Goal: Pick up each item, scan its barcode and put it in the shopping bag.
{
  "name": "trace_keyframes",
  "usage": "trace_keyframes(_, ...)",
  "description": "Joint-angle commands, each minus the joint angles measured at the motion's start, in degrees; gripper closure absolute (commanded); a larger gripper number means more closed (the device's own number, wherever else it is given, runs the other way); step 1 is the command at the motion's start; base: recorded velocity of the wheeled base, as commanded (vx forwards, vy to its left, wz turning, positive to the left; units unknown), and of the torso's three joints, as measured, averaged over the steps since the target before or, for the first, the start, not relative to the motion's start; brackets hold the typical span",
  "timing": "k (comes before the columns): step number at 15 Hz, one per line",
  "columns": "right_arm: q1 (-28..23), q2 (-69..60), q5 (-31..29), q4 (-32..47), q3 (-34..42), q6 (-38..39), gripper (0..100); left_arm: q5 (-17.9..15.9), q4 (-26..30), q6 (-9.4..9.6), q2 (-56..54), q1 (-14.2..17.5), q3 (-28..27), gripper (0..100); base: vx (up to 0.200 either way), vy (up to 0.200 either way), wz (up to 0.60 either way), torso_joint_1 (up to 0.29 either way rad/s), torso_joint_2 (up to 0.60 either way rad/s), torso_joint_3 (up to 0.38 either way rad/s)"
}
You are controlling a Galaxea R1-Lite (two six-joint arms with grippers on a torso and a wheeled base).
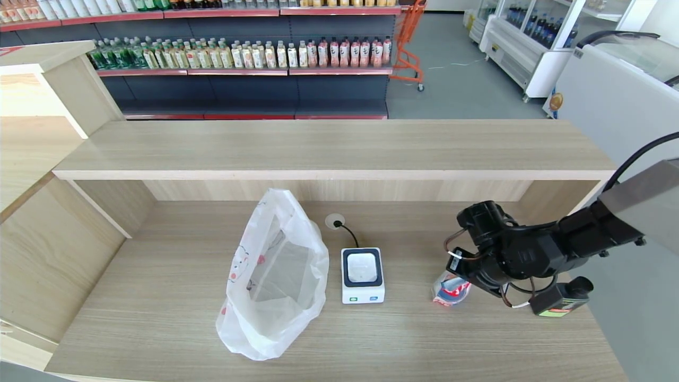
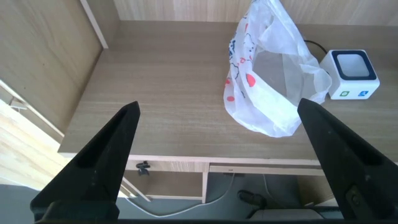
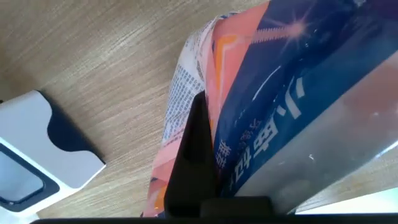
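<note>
The wooden counter (image 1: 159, 318) spans the lower frame of the head view. Left of centre on it stands the white shopping bag (image 1: 276, 281), its mouth open, with red and black cartoon print. At centre, just beside the bag, sits the white scanner (image 1: 362, 275). At right, the right gripper (image 1: 462, 280) pinches the snack pack (image 1: 450, 293), which rests on the counter. The right wrist view shows large white characters on the pack's blue and orange wrapper, plus fine print too small to read. In the left wrist view the left gripper (image 2: 217, 104) is spread wide and holds nothing.
</note>
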Motion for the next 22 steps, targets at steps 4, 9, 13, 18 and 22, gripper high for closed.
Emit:
trace_keyframes(4, -0.3, -8.13, 3.68, 0.01, 0.52, -1.56, 100, -0.02, 0.05, 0.0, -0.02, 0.0, 0.01, 0, 0.0, 0.0, 0.0, 0.0, 0.0, 0.0)
trace_keyframes(9, -9.27, -31.69, 41.91, 0.1, 9.13, -27.04, 100, -0.02, -0.04, 0.0, -0.02, 0.0, 0.01, 0, 0.0, 0.0, 0.0, 0.0, 0.0, 0.0)
trace_keyframes(13, -16.12, -39.6, 71.8, 1.86, 19.06, -67.12, 100, -0.02, -0.04, 0.0, -0.02, 0.0, 0.01, 0, 0.0, 0.0, 0.0, 0.0, 0.0, 0.0)
trace_keyframes(18, -11.11, -43.2, 78.83, 3.7, 19.5, -68.7, 100, -0.02, -0.04, 0.0, -0.02, 0.0, 0.01, 0, 0.0, 0.0, 0.0, 0.0, 0.0, 0.0)
trace_keyframes(22, -10.67, -43.9, 79.53, 4.58, 20.21, -62.2, 100, -0.02, 0.05, 0.0, -0.02, 0.0, 0.01, 0, 0.0, 0.0, 0.0, 0.0, 0.0, 0.0)
